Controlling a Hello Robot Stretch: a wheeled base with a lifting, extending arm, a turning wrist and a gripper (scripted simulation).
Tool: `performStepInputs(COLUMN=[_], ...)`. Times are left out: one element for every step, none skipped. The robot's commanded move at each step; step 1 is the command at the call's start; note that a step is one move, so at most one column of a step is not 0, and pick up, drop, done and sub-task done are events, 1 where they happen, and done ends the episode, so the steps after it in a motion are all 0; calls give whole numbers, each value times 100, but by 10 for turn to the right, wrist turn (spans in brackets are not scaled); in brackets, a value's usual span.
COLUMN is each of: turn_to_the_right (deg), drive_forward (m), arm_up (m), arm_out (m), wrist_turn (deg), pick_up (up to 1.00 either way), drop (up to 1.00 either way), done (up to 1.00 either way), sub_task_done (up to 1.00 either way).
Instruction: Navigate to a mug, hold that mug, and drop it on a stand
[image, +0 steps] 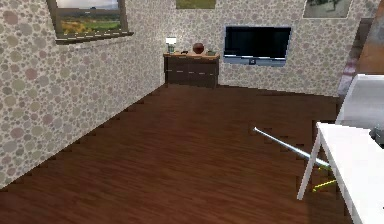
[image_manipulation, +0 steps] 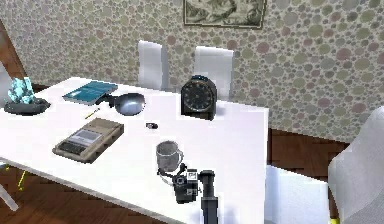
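Note:
A grey mug (image_manipulation: 169, 155) stands upright on the white table (image_manipulation: 230, 150) near its front edge in the arm side view. My gripper (image_manipulation: 184, 187) sits just below and right of the mug, at the end of the dark arm bar (image_manipulation: 209, 203). Because the mug stands on the tabletop right at the gripper's far end, I cannot tell whether the gripper holds anything. In the forward view a dark wooden stand (image: 192, 68) rests against the far wall, with a small lamp and a round brown ball on top.
The table also carries a black round clock (image_manipulation: 199, 98), a dark bowl (image_manipulation: 128, 101), a blue book (image_manipulation: 90, 92), a tan cassette recorder (image_manipulation: 88, 139) and a pale crystal piece (image_manipulation: 22, 95). White chairs (image_manipulation: 214, 65) surround it. A grey rod (image: 283, 143) lies on the open wood floor; a TV (image: 257, 44) hangs beside the stand.

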Motion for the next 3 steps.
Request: performStepInputs(turn_to_the_right=[0,0,0], drive_forward=[0,0,0], arm_up=[10,26,0], arm_out=[0,0,0], wrist_turn=[0,0,-450], pick_up=[0,0,0], drop=[0,0,0], done=[0,0,0], sub_task_done=[0,0,0])
